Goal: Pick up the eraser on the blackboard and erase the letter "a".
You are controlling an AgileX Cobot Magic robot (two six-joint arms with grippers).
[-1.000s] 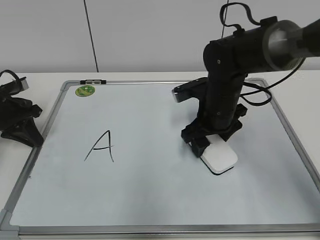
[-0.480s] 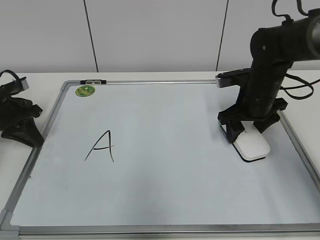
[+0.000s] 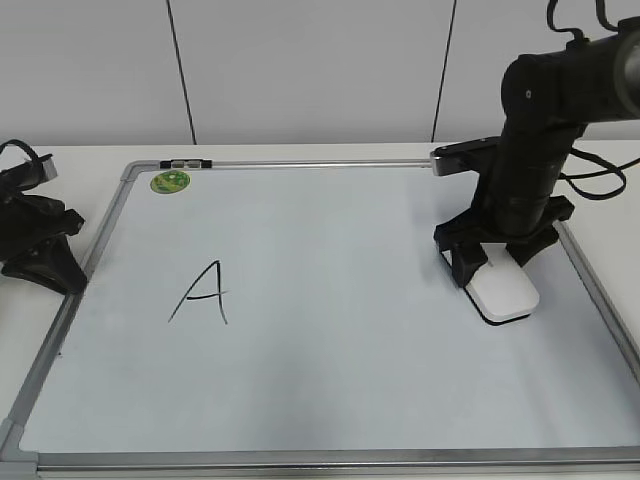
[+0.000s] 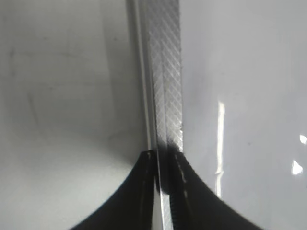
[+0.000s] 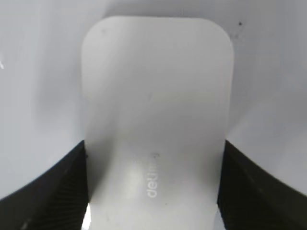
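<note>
The white eraser point(image 3: 505, 293) lies flat on the whiteboard point(image 3: 330, 390), near its right edge. My right gripper point(image 3: 487, 268) stands over the eraser's near end, shut on it. In the right wrist view the eraser point(image 5: 156, 110) fills the space between the two black fingers point(image 5: 57, 191), which touch its sides; the gripper point(image 5: 154, 148) holds it against the board. Only a capital "A" point(image 3: 202, 294) shows on the board's left half. No lowercase "a" shows. My left gripper point(image 3: 60, 272) rests at the board's left edge, shut and empty.
A green round magnet point(image 3: 170, 182) sits at the board's top left corner. In the left wrist view the shut left gripper point(image 4: 163, 191) hangs right over the board's grey metal frame point(image 4: 165, 72). The white table point(image 3: 80, 165) surrounds the board.
My right gripper has dragged the eraser from the board's middle right to near its right edge. The left arm has not moved.
</note>
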